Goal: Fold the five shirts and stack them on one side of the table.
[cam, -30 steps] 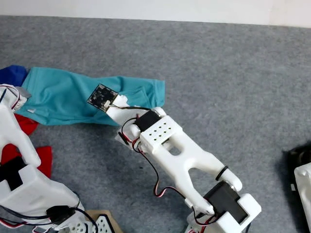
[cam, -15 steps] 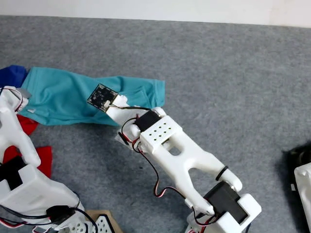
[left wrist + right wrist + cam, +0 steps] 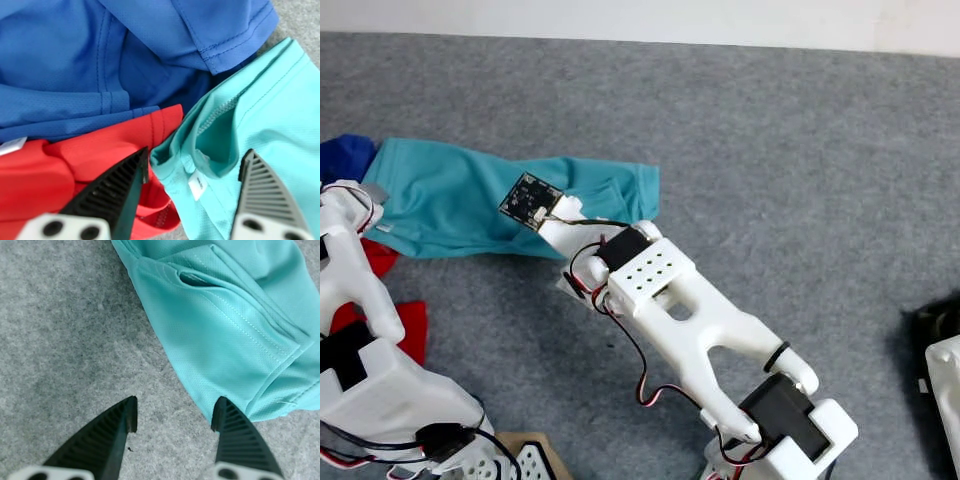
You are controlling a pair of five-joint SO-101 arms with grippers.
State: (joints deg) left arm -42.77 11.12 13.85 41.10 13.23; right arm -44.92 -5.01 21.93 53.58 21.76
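A teal shirt (image 3: 460,205) lies crumpled on the grey table at the left, with a blue shirt (image 3: 344,154) behind its far end and a red shirt (image 3: 408,325) nearer the arm bases. My left gripper (image 3: 196,160) is open, hovering over the teal shirt's (image 3: 270,115) collar and tag where it meets the red shirt (image 3: 75,160) and the blue shirt (image 3: 75,55). My right gripper (image 3: 176,410) is open above bare table, just beside the hem of the teal shirt (image 3: 230,325). In the high view the right arm (image 3: 650,280) stands over the shirt's near edge.
The grey table (image 3: 800,150) stretches wide to the right and back. A black object (image 3: 932,318) and a white block (image 3: 946,385) sit at the right edge. The left arm's base (image 3: 380,400) and a wooden board (image 3: 535,455) occupy the front left.
The left arm has edged slightly down and to the right in the high view. The right arm and the shirts have not moved.
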